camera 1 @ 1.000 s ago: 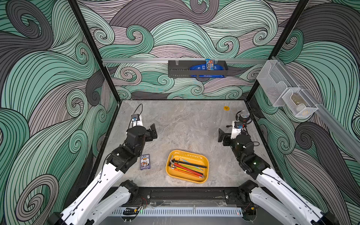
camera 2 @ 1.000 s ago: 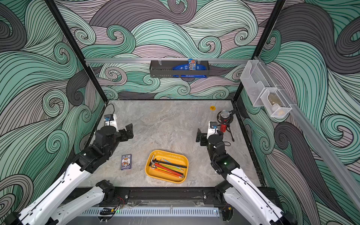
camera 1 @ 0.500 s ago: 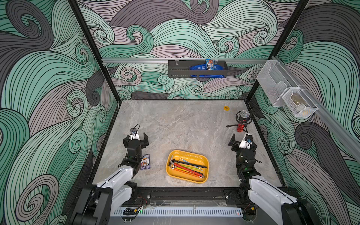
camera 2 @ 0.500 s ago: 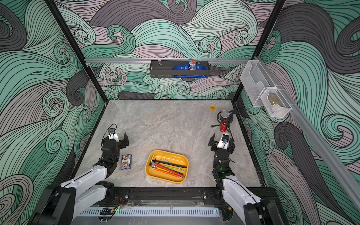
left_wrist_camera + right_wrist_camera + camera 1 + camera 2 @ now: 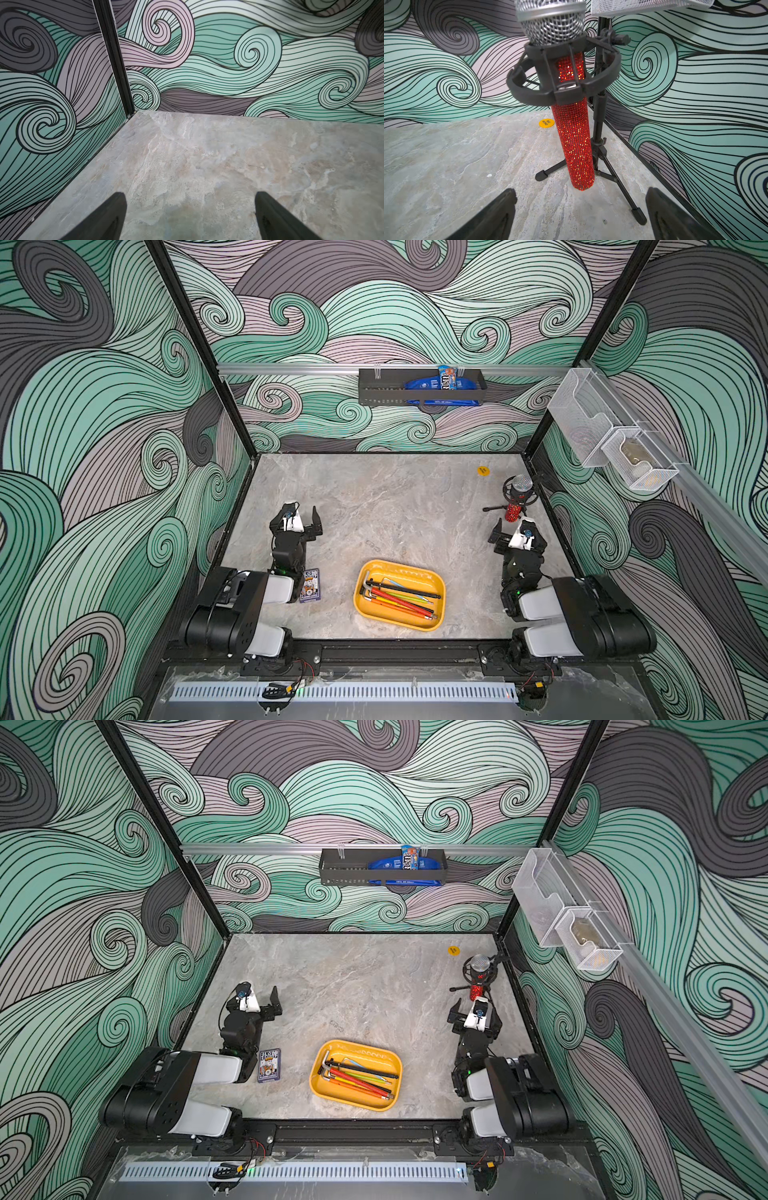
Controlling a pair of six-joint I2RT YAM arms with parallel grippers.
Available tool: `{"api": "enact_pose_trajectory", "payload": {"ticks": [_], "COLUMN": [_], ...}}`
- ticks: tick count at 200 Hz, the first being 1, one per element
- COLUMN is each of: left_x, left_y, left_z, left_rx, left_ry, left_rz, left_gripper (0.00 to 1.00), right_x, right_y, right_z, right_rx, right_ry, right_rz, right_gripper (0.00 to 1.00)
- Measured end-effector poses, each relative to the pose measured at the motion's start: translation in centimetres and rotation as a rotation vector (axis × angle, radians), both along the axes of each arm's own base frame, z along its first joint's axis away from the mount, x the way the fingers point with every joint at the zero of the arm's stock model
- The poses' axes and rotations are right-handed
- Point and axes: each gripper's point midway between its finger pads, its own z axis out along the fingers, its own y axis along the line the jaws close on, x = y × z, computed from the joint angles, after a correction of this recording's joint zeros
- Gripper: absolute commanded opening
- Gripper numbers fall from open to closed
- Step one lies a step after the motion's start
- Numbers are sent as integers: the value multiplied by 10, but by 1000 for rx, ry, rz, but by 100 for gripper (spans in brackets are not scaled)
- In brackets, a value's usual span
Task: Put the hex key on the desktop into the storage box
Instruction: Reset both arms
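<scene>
Left hand (image 5: 301, 515): jaws spread wide, nothing between them; dark fingers (image 5: 108, 218) point forward and slightly down. Right hand (image 5: 515, 529): same, jaws wide and empty. Left arm (image 5: 232, 605) and right arm (image 5: 582, 610) folded tight over their bases, wrists reaching forward. Hands well apart, one at each side.

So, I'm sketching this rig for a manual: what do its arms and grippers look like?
The left arm and right arm have black joint housings and white link shells, each with a small green light. The left gripper and right gripper have tapered black fingers and a white camera mount.
</scene>
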Motion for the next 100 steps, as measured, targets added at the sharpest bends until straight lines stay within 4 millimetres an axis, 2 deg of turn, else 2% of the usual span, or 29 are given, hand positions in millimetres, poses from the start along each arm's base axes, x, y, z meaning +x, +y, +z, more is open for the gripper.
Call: {"api": "enact_pose_trajectory", "payload": {"ticks": [21, 30, 46, 69, 83, 100], "left_x": [-15, -17, -9, 6, 7, 7], "left_y": [2, 2, 1, 1, 5, 6], "left_z": [-31, -38, -28, -8, -6, -7], "left_rx": [7, 9, 4, -15, -21, -29], "left_ry": [52, 77, 52, -9, -19, -15], "left_rz": [-2, -5, -7, -16, -13, -12], "left_gripper": [98, 98, 98, 98, 99, 99], "right_x": [6, 8, 10, 29, 40, 42], "right_y": [7, 11, 15, 15, 11, 8], "right_z": [-2, -7, -8, 7, 15, 15], "right_rx": [-8, -13, -13, -8, 1, 8], "right_ry": [-10, 1, 9, -30, -48, -45], "right_rz": [51, 70, 95, 105, 105, 104], "right_gripper": [100, 100, 100, 100, 100, 100]}}
